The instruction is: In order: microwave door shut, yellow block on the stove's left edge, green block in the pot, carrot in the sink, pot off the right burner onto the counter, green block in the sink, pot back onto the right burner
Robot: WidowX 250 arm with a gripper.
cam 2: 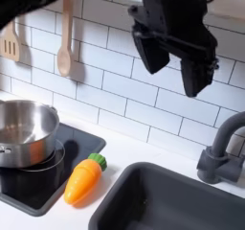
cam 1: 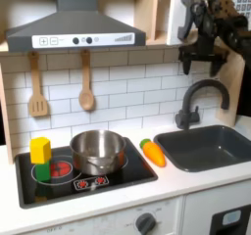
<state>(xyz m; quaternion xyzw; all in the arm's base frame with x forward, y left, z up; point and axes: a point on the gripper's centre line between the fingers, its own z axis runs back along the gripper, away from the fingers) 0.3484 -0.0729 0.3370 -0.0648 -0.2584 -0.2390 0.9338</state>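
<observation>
A: The gripper [cam 2: 174,63] is seen raised above the faucet [cam 1: 199,99], jaws spread wide, nothing held.

B: From the pot [cam 1: 98,151], the yellow block [cam 1: 40,149] is stacked leftward on the green block [cam 1: 42,168]; the carrot [cam 1: 154,153] lies rightward.

A: The stack could be toppled if the yellow block is grasped off-centre.

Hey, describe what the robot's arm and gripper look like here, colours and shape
The arm is black and chunky, built from blocky segments. Its gripper is black too, with two flat, squared-off fingers hanging from a boxy body. No markings can be made out on it in either exterior view.
</observation>
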